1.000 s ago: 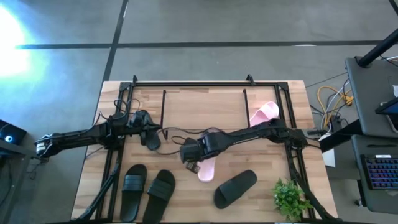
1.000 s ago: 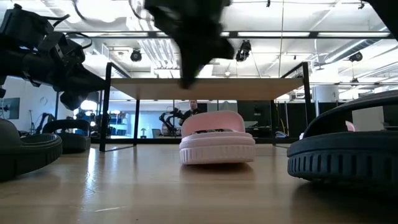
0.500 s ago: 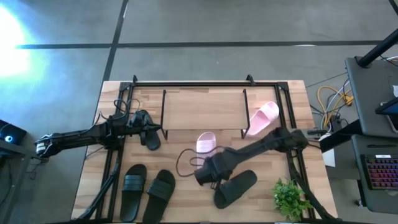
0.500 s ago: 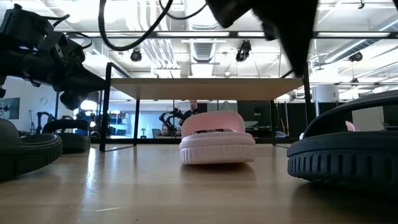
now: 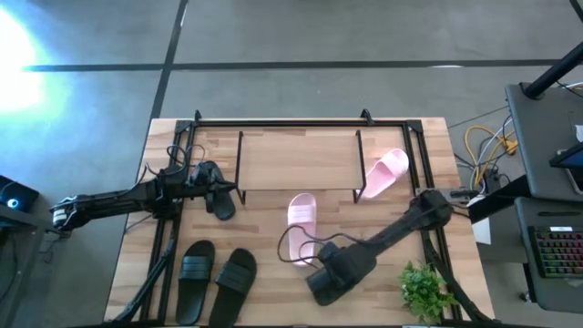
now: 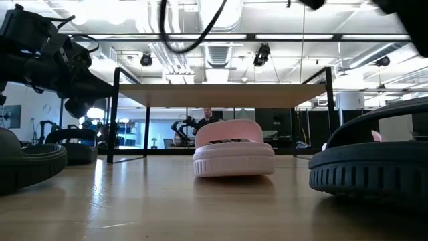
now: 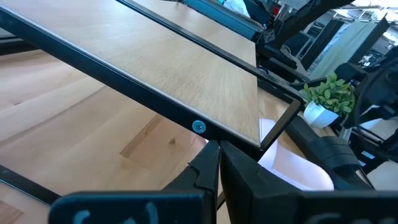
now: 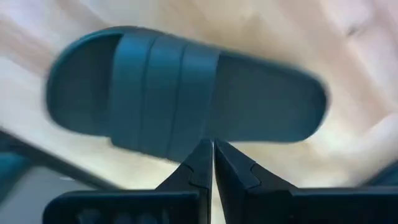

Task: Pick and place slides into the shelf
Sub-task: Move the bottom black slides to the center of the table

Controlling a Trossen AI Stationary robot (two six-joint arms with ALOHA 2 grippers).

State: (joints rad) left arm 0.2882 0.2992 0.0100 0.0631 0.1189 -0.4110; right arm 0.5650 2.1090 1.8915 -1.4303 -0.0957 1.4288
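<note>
The right gripper hangs over a matte black slide sandal lying near the front edge of the large wooden table, right of centre; its fingers are pressed together and hold nothing. The low shelf with a light wood top board on black wire legs stands toward the back edge. One pale pink slide lies just in front of it, another at its right end. Two black slides rest by the front left corner. The left gripper, fingers together, waits at the shelf's left end.
</note>
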